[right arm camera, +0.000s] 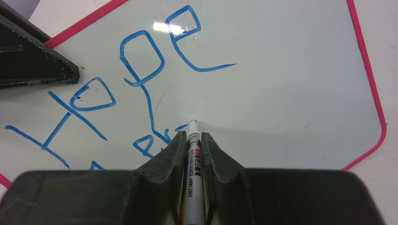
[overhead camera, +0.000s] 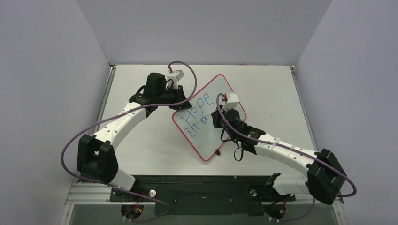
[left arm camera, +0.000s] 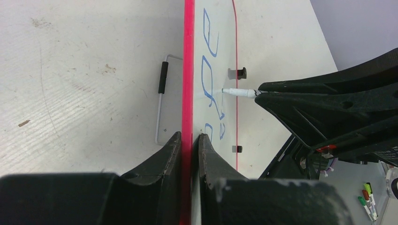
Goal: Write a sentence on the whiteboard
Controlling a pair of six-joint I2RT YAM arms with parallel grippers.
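Table (overhead camera: 263,84): off-white, scuffed, a few brown stains. whiteboard (overhead camera: 220,91) sits mid-table, skewed diagonally. Bent wire loop (left arm camera: 162,101) with black sleeve is the board's stand, behind the red rim.

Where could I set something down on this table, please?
Bare table lies right of the whiteboard toward the far right corner, and near, between both arms. Crowded: the board itself, left gripper clamping its rim, right gripper holding the marker to it.
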